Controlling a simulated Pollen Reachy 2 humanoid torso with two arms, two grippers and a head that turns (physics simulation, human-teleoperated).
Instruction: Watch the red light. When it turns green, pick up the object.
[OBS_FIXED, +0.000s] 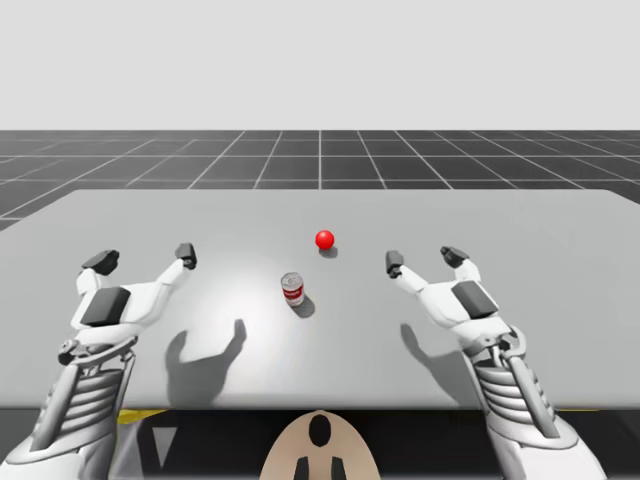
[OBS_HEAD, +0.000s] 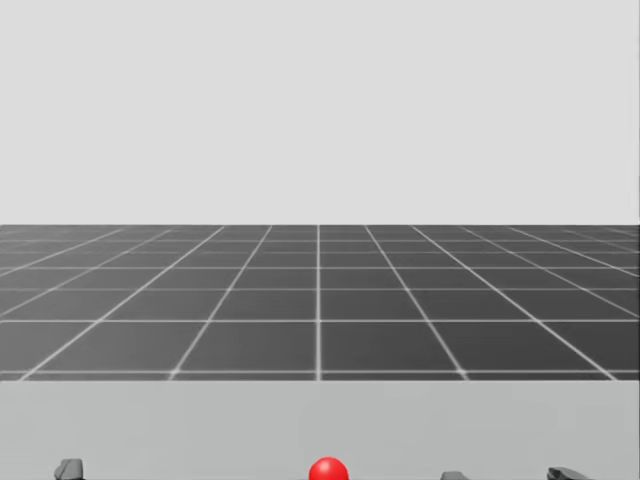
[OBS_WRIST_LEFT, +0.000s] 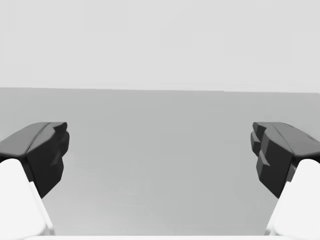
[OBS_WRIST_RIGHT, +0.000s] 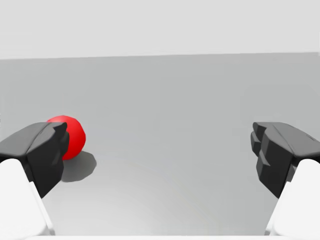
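Bright, even light from above, under a flat pale grey sky. On the desk (OBS_FIXED: 560, 260) my left arm (OBS_FIXED: 110, 310) and right arm (OBS_FIXED: 465, 305) cast soft-edged grey shadows that fall between the two arms, on the side nearer to me. The can (OBS_FIXED: 292, 289) and the red light (OBS_FIXED: 324, 239) each throw a small, darker shadow just to their right. A pale sheen lies on the desk around the can
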